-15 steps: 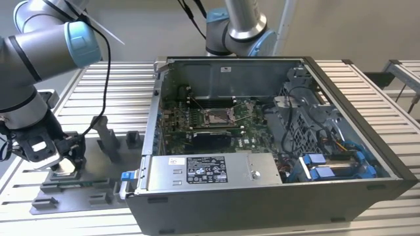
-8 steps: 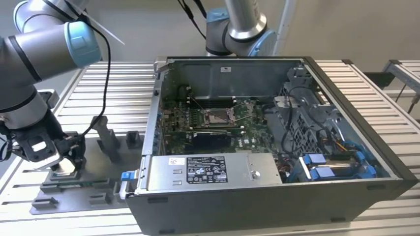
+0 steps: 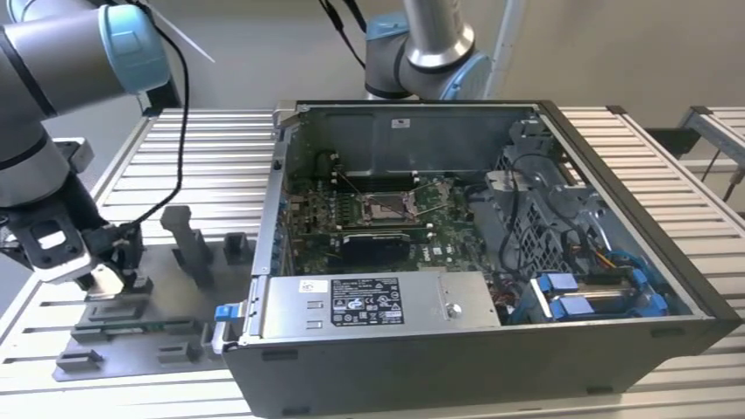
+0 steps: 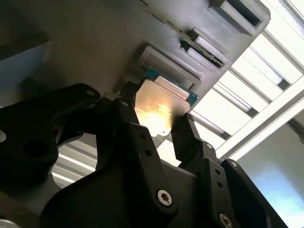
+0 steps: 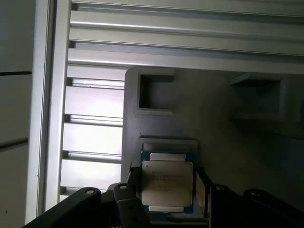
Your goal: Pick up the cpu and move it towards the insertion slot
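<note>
The cpu is being clasped by the gripper in both wrist views. The two black fingers are being pressed against opposite edges of the chip, drawn in just to its width, with nothing else between them. The silvery top of the chip is being turned towards the cameras. The chip is being held level just over, or perhaps touching, the shallow square seat in the grey fixture plate; whether it is clear of that seat cannot be told.

In the exterior view the gripper is being carried low at the lower left of the frame, over the fixture plate, which is lying on the slatted desk. The insertion slot is being shown near the middle of the frame, inside the open computer case, its shiny frame ringed by green board. Gripper and slot are well apart, with the side wall of the case standing between them.

As a judgement, only the first part of the task is being dealt with: the grasp looks made, the lift is at most barely begun, and the whole carry across to the slot is not yet done
</note>
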Controlling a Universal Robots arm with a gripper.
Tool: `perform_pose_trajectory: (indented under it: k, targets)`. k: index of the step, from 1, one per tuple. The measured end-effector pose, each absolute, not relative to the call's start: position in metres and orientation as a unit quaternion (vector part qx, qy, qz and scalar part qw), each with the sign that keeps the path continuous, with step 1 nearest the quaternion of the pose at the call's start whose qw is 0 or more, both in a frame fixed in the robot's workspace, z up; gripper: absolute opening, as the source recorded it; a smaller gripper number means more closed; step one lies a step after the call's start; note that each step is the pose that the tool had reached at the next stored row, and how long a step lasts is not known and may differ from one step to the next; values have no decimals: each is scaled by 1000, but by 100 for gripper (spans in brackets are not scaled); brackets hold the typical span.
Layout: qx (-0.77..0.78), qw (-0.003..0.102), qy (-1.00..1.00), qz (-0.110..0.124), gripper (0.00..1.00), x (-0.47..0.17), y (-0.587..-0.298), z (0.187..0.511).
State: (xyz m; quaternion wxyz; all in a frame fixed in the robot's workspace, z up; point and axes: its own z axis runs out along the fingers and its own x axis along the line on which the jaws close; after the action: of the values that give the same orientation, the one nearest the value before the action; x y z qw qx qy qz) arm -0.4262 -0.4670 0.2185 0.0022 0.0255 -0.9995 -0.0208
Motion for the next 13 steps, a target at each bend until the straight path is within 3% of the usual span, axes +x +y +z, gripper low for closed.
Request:
perform_pose_trajectory:
  k: [13]
  targets:
    - [25,2,-999,-21,0,-426,-467,278]
